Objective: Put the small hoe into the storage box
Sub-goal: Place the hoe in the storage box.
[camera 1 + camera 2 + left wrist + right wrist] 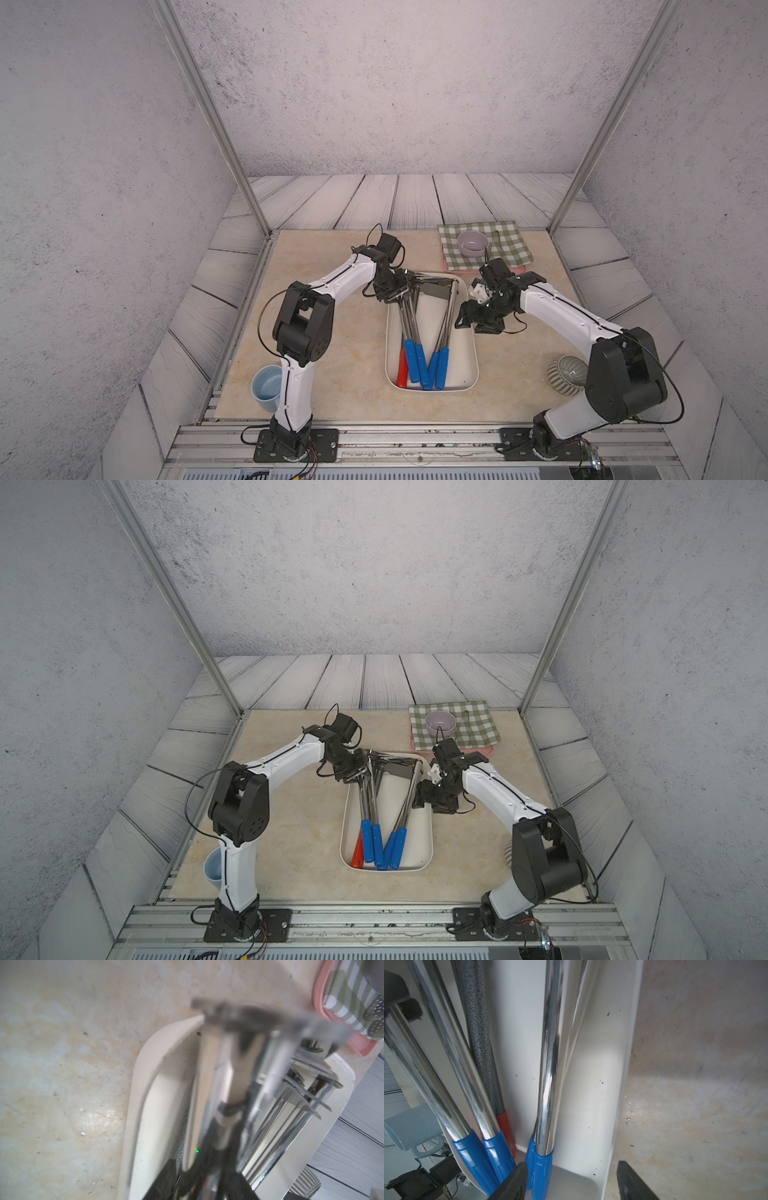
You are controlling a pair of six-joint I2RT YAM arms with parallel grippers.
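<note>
The storage box [459, 353] is a cream-white shallow tray in mid-table, seen in both top views [417, 833]. It holds several chrome-shafted tools with blue handles and one with a red handle. The small hoe [234, 1076], a chrome shaft with a flat grey blade, lies along the box's left side [405, 324]. My left gripper [390, 291] sits over the box's far left corner. The hoe's shaft runs between its black fingers [166, 1180], but they no longer clamp it. My right gripper [467, 322] stands open and empty astride the box's right wall [591, 1084].
A pink tray with a green checked cloth [484, 245] and a purple bowl [472, 243] sits just behind the box at the back right. A light blue mug [266, 386] stands at the front left. A ribbed grey object [567, 374] lies at the front right.
</note>
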